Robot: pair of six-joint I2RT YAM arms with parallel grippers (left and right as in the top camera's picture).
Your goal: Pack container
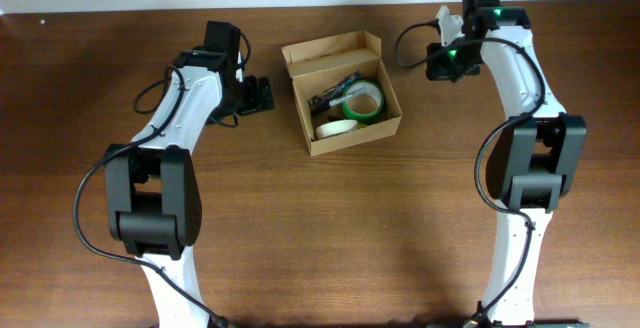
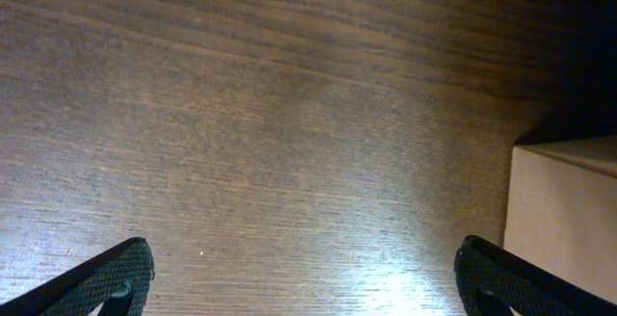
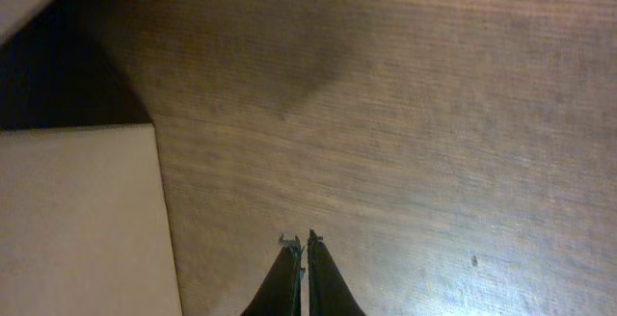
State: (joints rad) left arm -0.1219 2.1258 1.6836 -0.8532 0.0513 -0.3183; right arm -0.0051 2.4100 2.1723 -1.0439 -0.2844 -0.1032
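Left pincer gapes, right pincer sits closed, each beside a container edge.

Even, bright light falls from above on the wooden bench in the overhead view. The picture is sharp edge to edge, with faint, soft shadows beside the arms and a darker one inside the container along its far wall. Green status lights glow on the right arm. The left wrist view is dim and slightly soft: pale glare lies on the near wood, right of centre, the far right corner sinks to black, and the left jaws are dark silhouettes. The right wrist view is dim too, with deep shadow at far left and the right jaws nearly black.
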